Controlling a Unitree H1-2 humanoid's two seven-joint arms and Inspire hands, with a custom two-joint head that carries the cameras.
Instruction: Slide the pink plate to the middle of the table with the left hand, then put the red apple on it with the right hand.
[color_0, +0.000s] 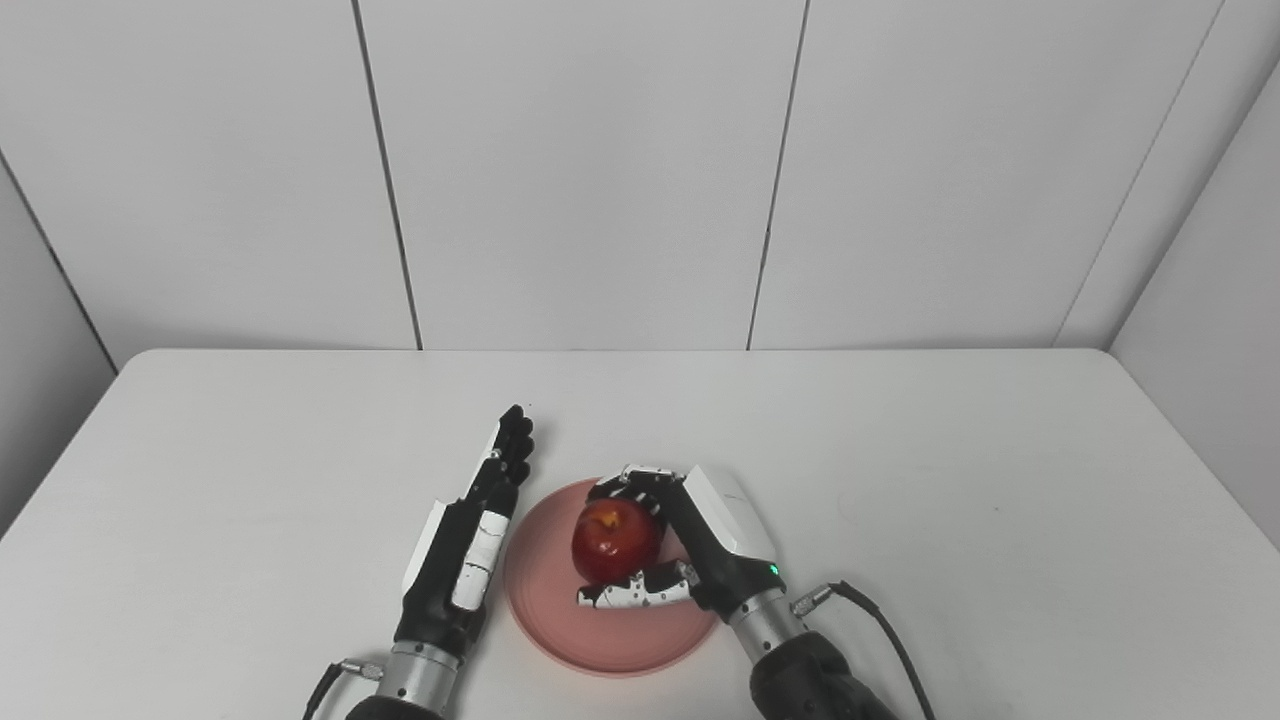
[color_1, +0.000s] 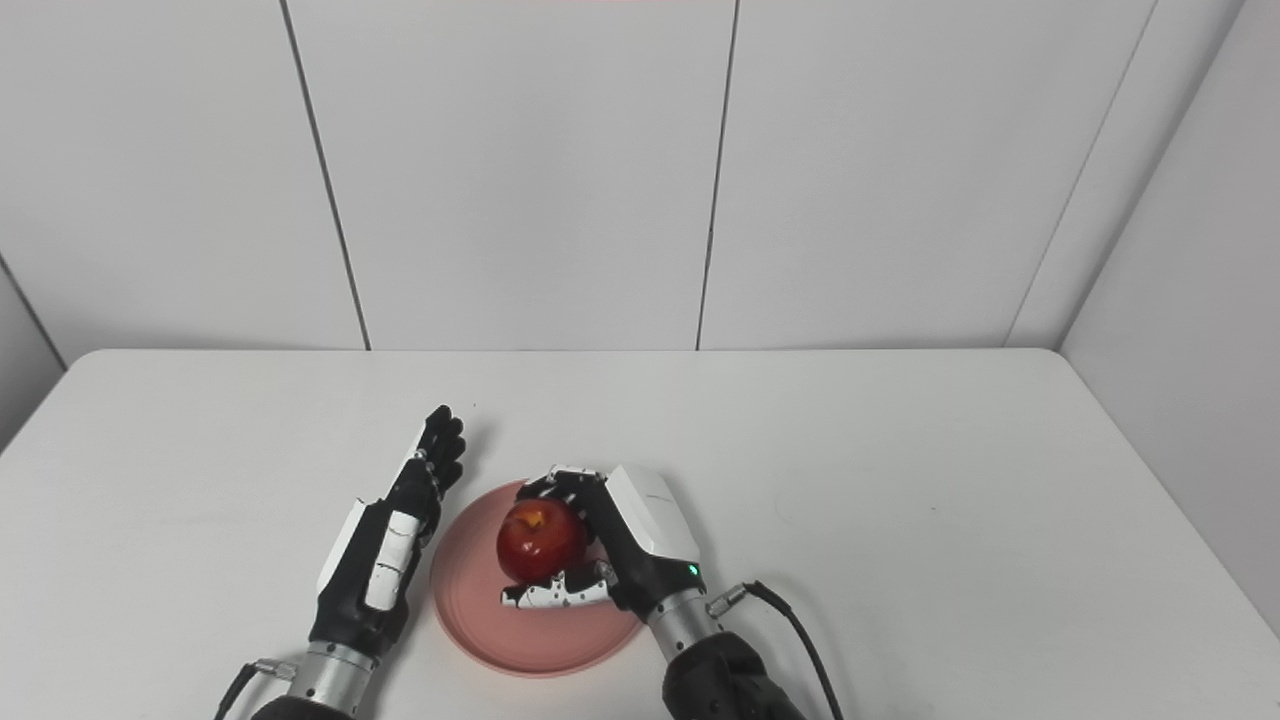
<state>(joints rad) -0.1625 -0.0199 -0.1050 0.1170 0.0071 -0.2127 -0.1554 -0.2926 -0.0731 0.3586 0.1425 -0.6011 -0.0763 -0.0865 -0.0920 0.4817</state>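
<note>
Two hands are seen low over the worktop (color_0: 900, 450). The fingers (color_0: 632, 592) of the right hand (color_0: 700, 540) are curled around the apple (color_0: 615, 540), with the thumb laid under its near side and the others wrapped over its far side, so the apple is held. The apple is over the plate (color_0: 600, 630), a little towards its far right part; whether it already rests on the plate or is held just above it cannot be told. The fingers (color_0: 512, 445) of the left hand (color_0: 465, 550) are stretched out straight and close together, and nothing is held in them. That hand lies just beside the left rim of the plate; contact with the rim cannot be confirmed.

As a judgement, the slide appears done: the plate is roughly midway between the left and right edges of the worktop, though nearer the front edge than the wall. The apple has been brought to the plate, and what seems left is the release by the right hand and its withdrawal.

Part of the plate is covered by the right hand and wrist. The underside of the apple is hidden, as is the palm of the left hand. Both forearms are cut off by the lower edge, and the front edge of the worktop is out of view.
</note>
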